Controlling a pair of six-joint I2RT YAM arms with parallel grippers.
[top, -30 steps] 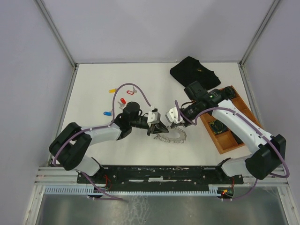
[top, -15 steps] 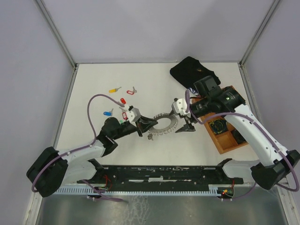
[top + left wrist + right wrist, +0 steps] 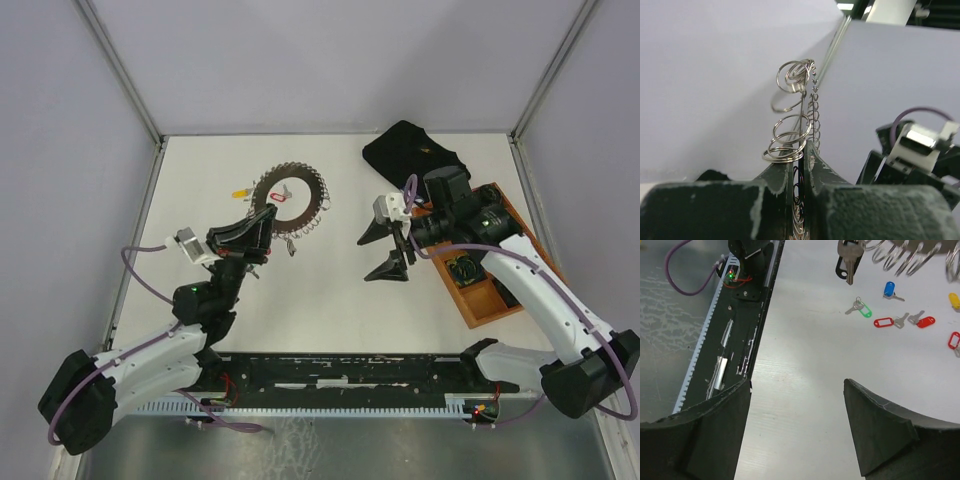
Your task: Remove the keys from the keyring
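Pinching the keyring [image 3: 318, 196] by its rim, the left hand [image 3: 264, 222] holds it toward the far-left corner of the worktop [image 3: 330, 292]; the right hand [image 3: 367, 258] hangs spread wide.

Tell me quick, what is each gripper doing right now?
Left gripper: shut on the round silvery metal keyring with its fringe of small rings.
Right gripper: open, holding nothing.
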